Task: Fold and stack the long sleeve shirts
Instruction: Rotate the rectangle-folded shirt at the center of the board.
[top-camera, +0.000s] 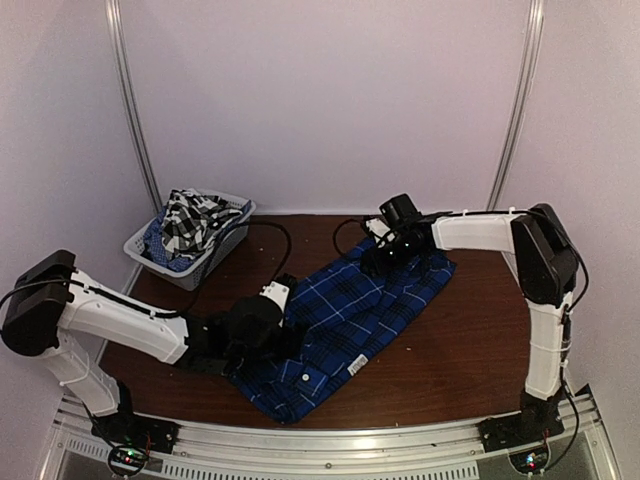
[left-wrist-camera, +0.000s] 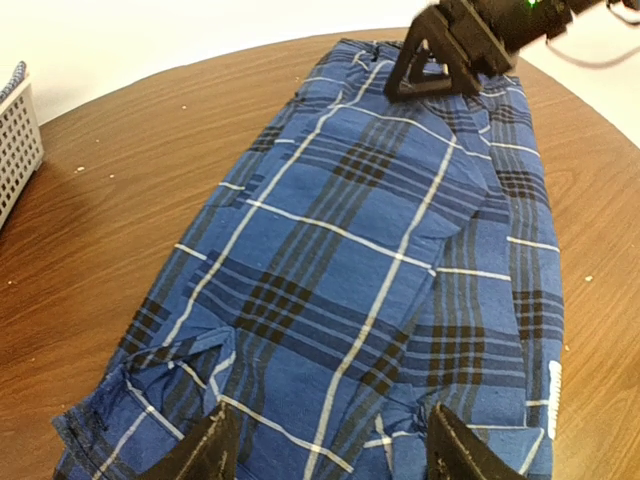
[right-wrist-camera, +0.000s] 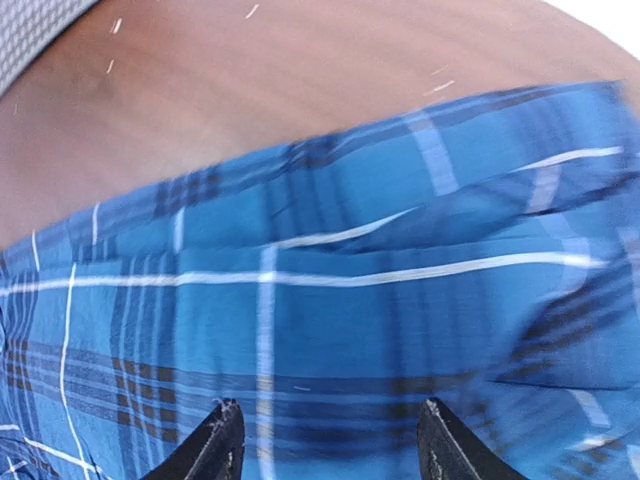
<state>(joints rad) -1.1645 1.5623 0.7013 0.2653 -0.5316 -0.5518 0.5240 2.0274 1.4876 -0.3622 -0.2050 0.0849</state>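
Looking down from above and behind two white robot arms onto a brown tabletop (top-camera: 470, 340). At far left, near the back edge, a white mesh basket (top-camera: 137, 250) holds the black-and-white checked shirt (top-camera: 192, 222), crumpled in a heap.

In front of the basket, the left arm reaches low across the tabletop. The left tool (top-camera: 272, 300) sits over the left end of the blue plaid shirt (top-camera: 345, 315). That shirt lies flat in the middle of the tabletop, gathered into a long band. Its long axis runs on a diagonal, from the near-left end by the left arm to the far-right end.

In the left wrist view, the left tool's two dark fingers (left-wrist-camera: 205, 455) stand well apart, low over the cloth, with small puckers in the fabric beside each tip. Nothing is pinched between them, so this tool is released.

At the far-right end of the band, the right tool (top-camera: 385, 255) hangs just above the plaid. Its wrist view is blurred, but its fingers (right-wrist-camera: 215, 445) plainly stand apart over the cloth, so it is also released.

Each arm is nearest to one end of the band. The next fold therefore most likely brings one end along the long axis toward the other, and both tools would need to close on the cloth first.
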